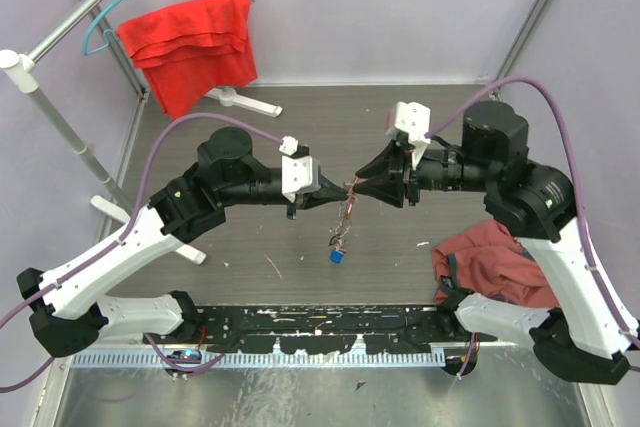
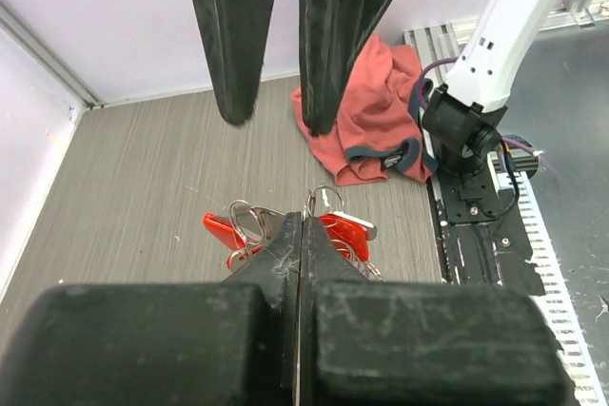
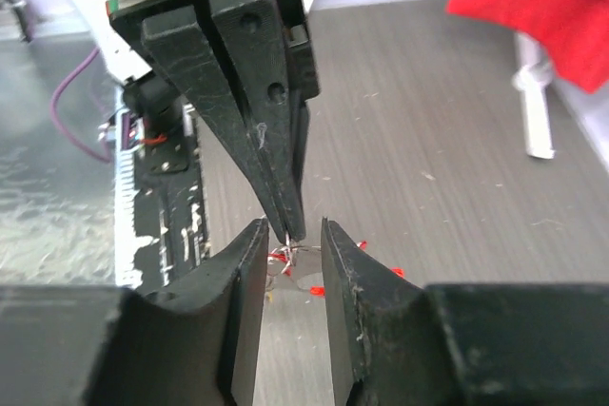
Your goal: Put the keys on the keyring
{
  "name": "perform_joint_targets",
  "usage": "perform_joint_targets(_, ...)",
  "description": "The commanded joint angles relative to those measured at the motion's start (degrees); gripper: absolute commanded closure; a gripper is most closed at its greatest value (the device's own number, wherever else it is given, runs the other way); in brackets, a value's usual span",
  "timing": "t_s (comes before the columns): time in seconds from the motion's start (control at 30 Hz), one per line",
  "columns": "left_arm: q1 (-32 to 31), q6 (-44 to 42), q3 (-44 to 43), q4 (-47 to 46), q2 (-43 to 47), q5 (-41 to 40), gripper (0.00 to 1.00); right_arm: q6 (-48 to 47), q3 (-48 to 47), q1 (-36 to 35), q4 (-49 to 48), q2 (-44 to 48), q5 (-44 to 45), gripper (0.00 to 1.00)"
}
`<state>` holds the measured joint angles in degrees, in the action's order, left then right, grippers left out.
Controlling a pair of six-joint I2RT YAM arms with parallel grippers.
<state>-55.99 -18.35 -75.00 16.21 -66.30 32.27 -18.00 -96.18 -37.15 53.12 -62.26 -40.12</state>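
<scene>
The keys (image 1: 344,215), a bunch of small silver metal pieces with red plastic heads, hang in the top external view between the two gripper tips, above the grey wood-grain table (image 1: 250,137). A blue tag (image 1: 337,256) is the lowest part of the bunch, well above the table. The left gripper (image 1: 338,190) and the right gripper (image 1: 362,187) point at each other, tip to tip, near the middle of the table. A bright red cloth (image 1: 190,42) hangs on a teal hanger (image 1: 100,27) at the far left. A rust-red crumpled garment (image 1: 490,252) lies beside the right arm's base.

In the left wrist view, the left gripper's black fingers are pressed flat together, with thin wire rings of the bunch pinched at their tip. Two red-headed keys spread to either side just beyond it, one to the left and one to the right. Above them the right gripper's two fingers hang apart, with a clear gap between them. The garment lies on the table behind.

In the right wrist view, the right gripper's jaws stand narrowly apart and grip nothing. The closed tip of the left gripper comes down to the gap between them. The keys show just below that tip as small wire loops and red flecks, partly hidden by the fingers.
</scene>
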Motion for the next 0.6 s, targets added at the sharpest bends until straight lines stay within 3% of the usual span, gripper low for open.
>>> perform_joint_targets(0.0, -0.09, 2.08, -0.28, -3.09, 0.75, -2.67, 1.0, 9.18, 4.55, -0.25, -15.02, 4.61, 9.66, 0.64)
perform_joint_targets(0.3, -0.09, 11.05, 4.0, -12.28, 1.93, -16.06, 1.0, 29.08, 16.76, -0.29, -28.23, 9.76, 25.52, 0.59)
perform_joint_targets(0.57, -0.09, 18.95, 14.39, -29.54, 5.17, -26.24, 1.0, 47.54, 26.12, -0.25, -37.31, 13.95, 39.93, 0.56)
